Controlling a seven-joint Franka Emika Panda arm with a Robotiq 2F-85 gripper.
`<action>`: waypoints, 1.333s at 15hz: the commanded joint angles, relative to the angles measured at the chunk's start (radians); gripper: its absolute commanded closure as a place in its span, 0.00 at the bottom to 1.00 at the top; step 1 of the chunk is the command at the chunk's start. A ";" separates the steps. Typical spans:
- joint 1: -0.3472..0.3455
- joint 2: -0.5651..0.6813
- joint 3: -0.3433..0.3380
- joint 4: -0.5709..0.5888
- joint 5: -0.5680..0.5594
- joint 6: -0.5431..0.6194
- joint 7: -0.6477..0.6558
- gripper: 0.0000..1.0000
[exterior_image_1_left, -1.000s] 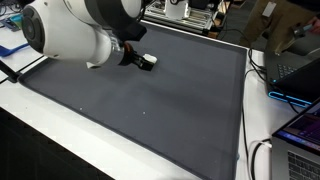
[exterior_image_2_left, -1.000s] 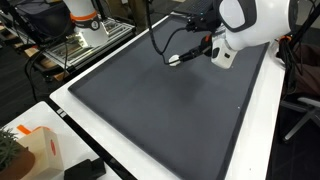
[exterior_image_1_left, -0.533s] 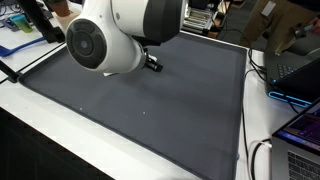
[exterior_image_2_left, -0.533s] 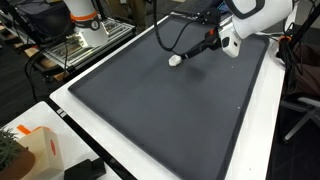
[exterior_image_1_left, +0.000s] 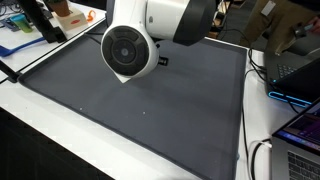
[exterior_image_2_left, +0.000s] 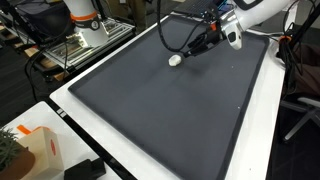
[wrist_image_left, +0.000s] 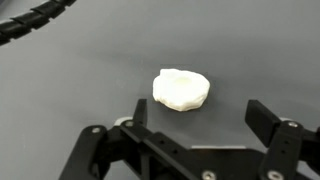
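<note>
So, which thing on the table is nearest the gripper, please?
The small white lump, alone on the grey mat before the gripper; the box stands far off.

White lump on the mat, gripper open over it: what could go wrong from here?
1. The white lump sits off centre in the open gripper, nearer one finger; closing may shove it aside.
2. It looks low and flat, so the fingertips may scrape the grey mat before they catch it.
3. The black cable hangs close by and could drag across it.

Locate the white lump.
The white lump lies on the grey mat, just ahead of the open hand in the wrist view.
</note>
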 joint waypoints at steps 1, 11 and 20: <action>0.004 0.000 0.000 0.000 -0.003 -0.002 -0.010 0.00; 0.095 -0.077 0.031 -0.173 -0.149 0.078 -0.269 0.00; 0.154 -0.273 0.117 -0.551 -0.358 0.312 -0.380 0.00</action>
